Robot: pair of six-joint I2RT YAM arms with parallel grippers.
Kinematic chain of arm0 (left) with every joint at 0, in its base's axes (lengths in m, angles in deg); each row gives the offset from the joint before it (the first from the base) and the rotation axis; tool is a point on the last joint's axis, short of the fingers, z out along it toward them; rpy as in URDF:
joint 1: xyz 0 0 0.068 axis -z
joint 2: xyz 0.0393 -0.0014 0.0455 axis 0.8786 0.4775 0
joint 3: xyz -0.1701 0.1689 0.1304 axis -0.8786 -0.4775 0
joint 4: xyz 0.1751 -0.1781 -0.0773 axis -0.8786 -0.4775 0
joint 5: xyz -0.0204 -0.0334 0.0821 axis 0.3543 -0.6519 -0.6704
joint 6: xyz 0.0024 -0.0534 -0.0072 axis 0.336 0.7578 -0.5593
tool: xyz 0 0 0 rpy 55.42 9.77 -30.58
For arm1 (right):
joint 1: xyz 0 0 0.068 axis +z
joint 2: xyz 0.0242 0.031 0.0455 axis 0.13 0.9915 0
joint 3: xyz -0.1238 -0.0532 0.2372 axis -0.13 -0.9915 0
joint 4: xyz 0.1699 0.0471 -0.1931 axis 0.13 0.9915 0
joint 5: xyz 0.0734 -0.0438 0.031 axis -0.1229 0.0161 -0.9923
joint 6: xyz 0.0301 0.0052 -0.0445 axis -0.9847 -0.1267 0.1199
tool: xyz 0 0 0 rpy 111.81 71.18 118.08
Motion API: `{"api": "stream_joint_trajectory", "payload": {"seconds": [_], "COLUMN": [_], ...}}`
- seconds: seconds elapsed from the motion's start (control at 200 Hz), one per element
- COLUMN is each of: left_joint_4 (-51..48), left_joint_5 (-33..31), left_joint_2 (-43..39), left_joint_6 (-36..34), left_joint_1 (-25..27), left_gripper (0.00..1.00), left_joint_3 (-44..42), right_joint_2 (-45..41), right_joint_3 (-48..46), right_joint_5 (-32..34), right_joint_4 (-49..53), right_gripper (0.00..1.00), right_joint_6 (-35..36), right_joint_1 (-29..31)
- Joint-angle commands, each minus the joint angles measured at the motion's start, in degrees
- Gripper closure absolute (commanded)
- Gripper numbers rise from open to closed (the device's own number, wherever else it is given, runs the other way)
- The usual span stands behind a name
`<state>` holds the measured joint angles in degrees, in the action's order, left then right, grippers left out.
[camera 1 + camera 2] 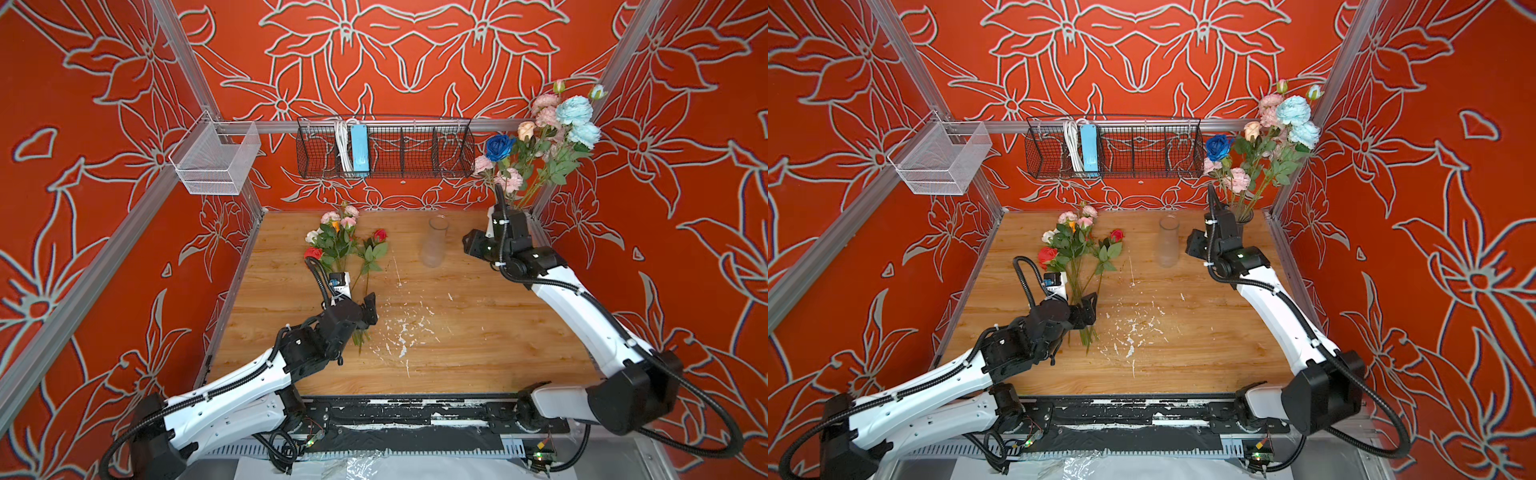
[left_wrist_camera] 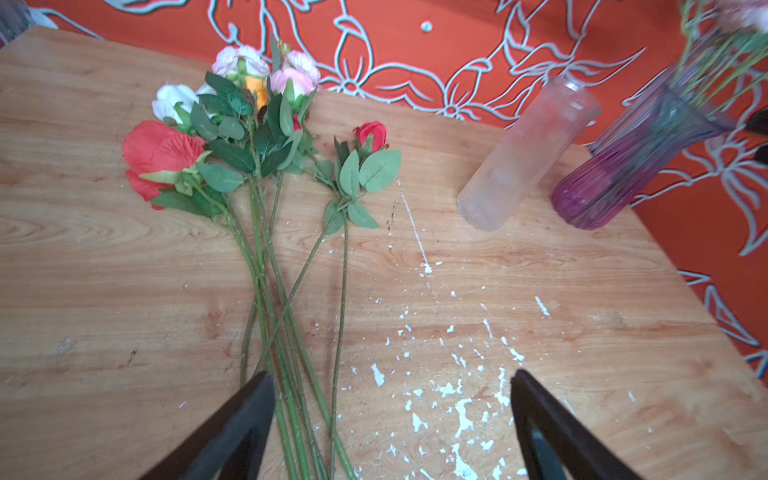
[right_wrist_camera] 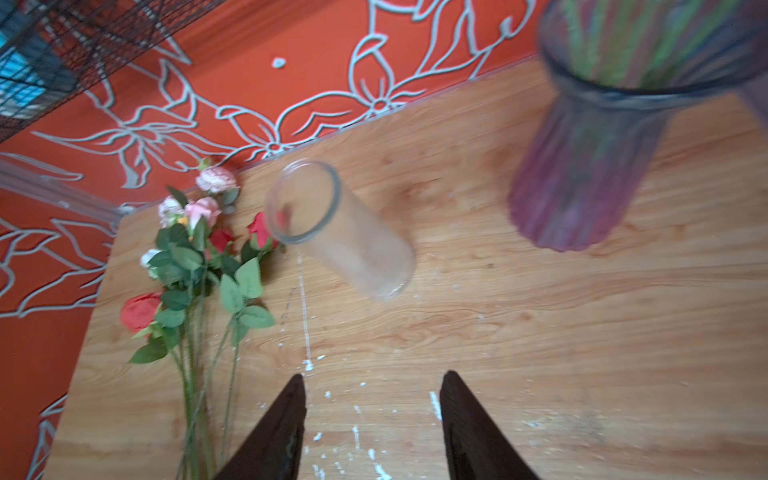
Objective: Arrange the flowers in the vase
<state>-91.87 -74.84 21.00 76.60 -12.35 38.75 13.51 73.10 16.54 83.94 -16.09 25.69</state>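
flowers (image 2: 249,158) lie on the table (image 2: 83,291), stems between the spread, empty jaws of the left gripper (image 2: 388,374); likely the pick-up step, needing a descent and close on one stem, the clear vase (image 3: 582,174) ahead of the parted, empty jaws of the right gripper (image 3: 374,374).

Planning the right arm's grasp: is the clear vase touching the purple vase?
Apart. The right wrist view shows a wide strip of bare table between the clear vase and the purple vase.
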Motion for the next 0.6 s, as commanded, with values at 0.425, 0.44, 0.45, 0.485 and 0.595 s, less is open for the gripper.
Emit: {"api": "stream_joint_trajectory", "payload": {"seconds": [0.425, 0.44, 0.45, 0.485, 0.595], "left_joint_4": [-0.1, -0.1, 0.0, 0.2, 0.3], "left_joint_5": [-0.1, -0.1, 0.0, 0.2, 0.5], "left_joint_2": [1.2, 1.1, 1.0, 0.8, 0.4], "left_joint_6": [1.5, 1.4, 1.4, 1.3, 1.1], "left_joint_1": [-2.3, -2.3, -2.3, -2.6, -3.1], "left_gripper": [0.11, 0.11, 0.11, 0.11, 0.11], "left_joint_3": [2.7, 2.6, 2.5, 2.4, 2.1], "right_joint_2": [23.0, 23.4, 23.6, 24.6, 27.9], "right_joint_3": [24.1, 24.4, 24.8, 26.0, 29.0], "right_joint_5": [2.0, 2.1, 2.3, 2.7, 2.7], "right_joint_4": [4.2, 4.3, 4.4, 5.1, 6.6], "right_gripper": [0.46, 0.46, 0.46, 0.46, 0.47], "right_joint_6": [2.0, 2.1, 2.1, 2.3, 3.0], "right_joint_1": [0.2, 0.2, 0.2, 0.2, 0.2]}}
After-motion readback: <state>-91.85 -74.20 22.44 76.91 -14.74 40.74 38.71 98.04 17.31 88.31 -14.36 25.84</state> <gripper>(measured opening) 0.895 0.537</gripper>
